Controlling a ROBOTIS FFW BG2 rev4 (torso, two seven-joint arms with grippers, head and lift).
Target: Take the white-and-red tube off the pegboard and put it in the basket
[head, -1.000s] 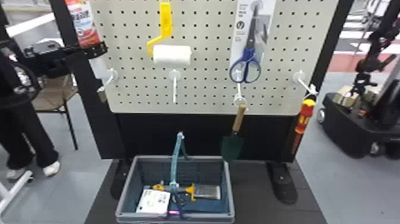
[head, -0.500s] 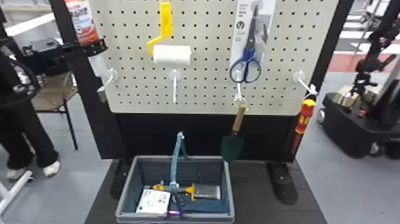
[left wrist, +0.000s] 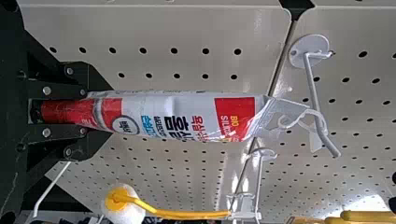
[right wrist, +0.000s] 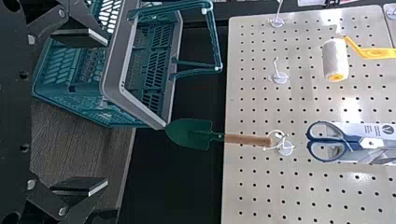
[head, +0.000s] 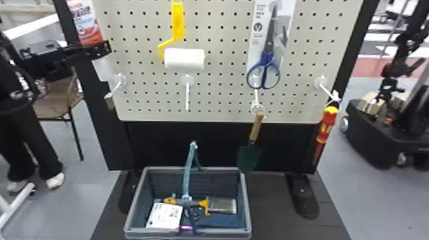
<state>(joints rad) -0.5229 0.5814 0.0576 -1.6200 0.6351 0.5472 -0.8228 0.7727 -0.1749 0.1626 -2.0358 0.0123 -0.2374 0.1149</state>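
Left of the roller (head: 185,59), the left claw (head: 105,49) pinches the red end of the tube (head: 86,24), whose tag (left wrist: 287,114) hangs on a hook (left wrist: 311,86). Scissors (head: 267,60) hang right of the roller, a trowel (head: 250,158) lower right. Below the roller sits the basket (head: 135,198), its handle (head: 189,172) upright over a brush (head: 221,206) and white packet (head: 164,217). The right claw (right wrist: 100,112) gapes wide.

The trowel (right wrist: 189,134) is observed hanging on a hook (right wrist: 285,148), the basket (right wrist: 112,70) near its blade, the scissors (right wrist: 354,143) near its handle.
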